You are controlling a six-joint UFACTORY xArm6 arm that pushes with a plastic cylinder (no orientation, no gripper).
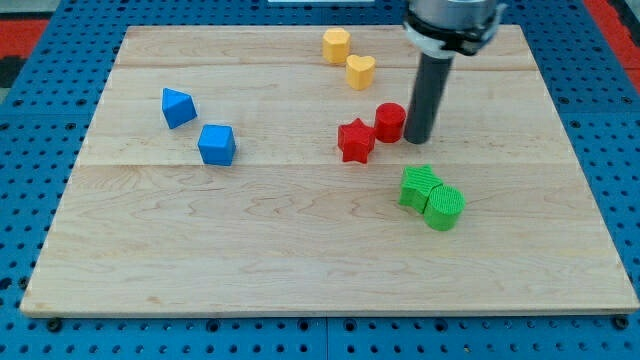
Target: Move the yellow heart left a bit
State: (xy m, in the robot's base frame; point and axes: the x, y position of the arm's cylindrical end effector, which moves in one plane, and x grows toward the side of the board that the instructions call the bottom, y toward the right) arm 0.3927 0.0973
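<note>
The yellow heart [360, 71] lies near the view's top centre of the wooden board [300, 240]. A yellow hexagonal block [336, 45] sits just up and left of it. My tip [417, 139] rests on the board below and to the right of the heart, right beside the red cylinder [390, 122] on its right side. The rod rises from the tip to the arm at the view's top.
A red star [355, 140] sits left of the red cylinder. Two green blocks [419, 187] [445, 207] lie below my tip. Two blue blocks [178, 107] [216, 145] lie on the view's left. A blue pegboard [30, 120] surrounds the board.
</note>
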